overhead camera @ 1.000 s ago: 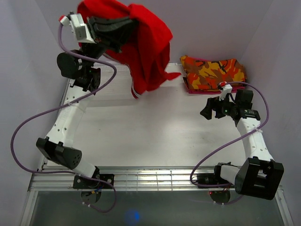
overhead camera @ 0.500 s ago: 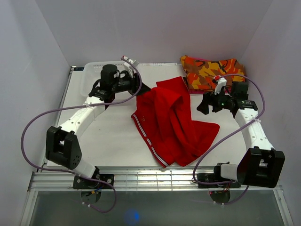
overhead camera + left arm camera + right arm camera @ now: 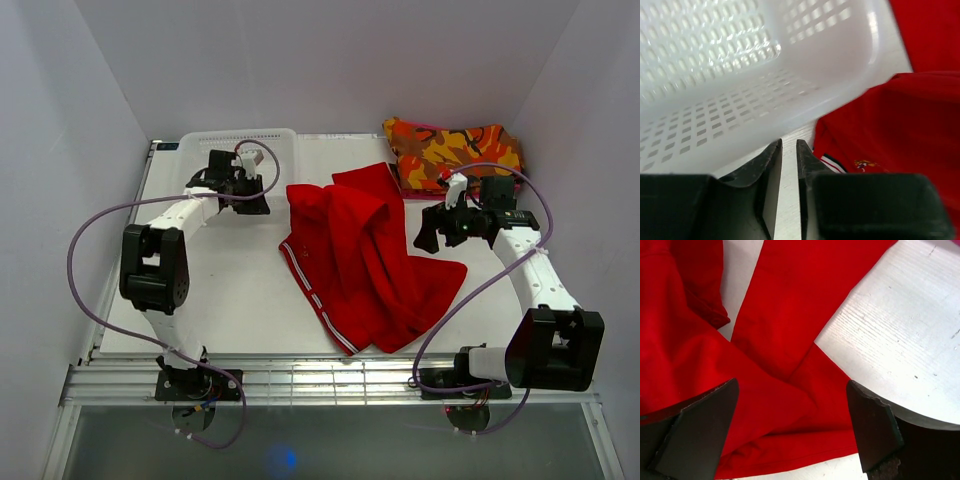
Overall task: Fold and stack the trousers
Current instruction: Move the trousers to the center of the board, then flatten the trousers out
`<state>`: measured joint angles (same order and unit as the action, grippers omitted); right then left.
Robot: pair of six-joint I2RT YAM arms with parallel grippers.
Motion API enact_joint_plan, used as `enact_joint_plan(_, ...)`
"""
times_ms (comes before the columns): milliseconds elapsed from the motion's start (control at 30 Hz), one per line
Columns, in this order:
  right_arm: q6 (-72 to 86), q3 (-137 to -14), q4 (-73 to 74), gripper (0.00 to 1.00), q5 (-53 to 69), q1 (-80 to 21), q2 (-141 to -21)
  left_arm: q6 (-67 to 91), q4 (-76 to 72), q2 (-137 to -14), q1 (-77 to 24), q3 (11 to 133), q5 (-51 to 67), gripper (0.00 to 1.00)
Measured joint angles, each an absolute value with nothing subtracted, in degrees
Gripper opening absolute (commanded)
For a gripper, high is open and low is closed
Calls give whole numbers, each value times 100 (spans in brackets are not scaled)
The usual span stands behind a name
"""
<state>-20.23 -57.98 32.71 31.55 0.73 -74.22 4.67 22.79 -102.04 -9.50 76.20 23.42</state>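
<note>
White surface (image 3: 230, 290) carries the trousers (image 3: 365, 260) in a rumpled heap — left end effector (image 3: 788, 146) nearly closed, empty, beside a basket (image 3: 235, 140); right end effector (image 3: 791, 385) wide above them.

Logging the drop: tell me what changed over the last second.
The left gripper, which held the red trousers aloft, let go; they lie crumpled on the table. That gripper withdrew to the white basket, empty. The right gripper, open, edged toward the trousers. The camouflage garment stayed put.
</note>
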Motion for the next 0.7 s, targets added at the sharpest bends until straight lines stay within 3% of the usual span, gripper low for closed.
enact_joint_plan(200, -2165, -5798, 3454, 93, 3022, 71, -7424, 489, 2261, -10947, -956, 7701, 1938, 26)
enact_joint_plan(367, -2316, -5795, 3629, 93, 2974, 71, -7424, 493, 2078, -11996, -904, 8930, 1564, 27)
enact_joint_plan(467, -2458, -5780, 3780, 93, 2971, 69, -7424, 543, 2132, -12427, -725, 9583, 1492, 33)
enact_joint_plan(567, -2578, -5752, 3903, 93, 2974, 56, -7439, 558, 2427, -12538, -473, 9990, 1752, 49)
enact_joint_plan(633, -2657, -5752, 3992, 92, 2980, 47, -7465, 484, 2427, -12414, -349, 9870, 2196, 61)
enact_joint_plan(700, -2744, -5752, 4084, 91, 3009, 23, -7498, 373, 2318, -12158, -287, 9421, 2611, 65)
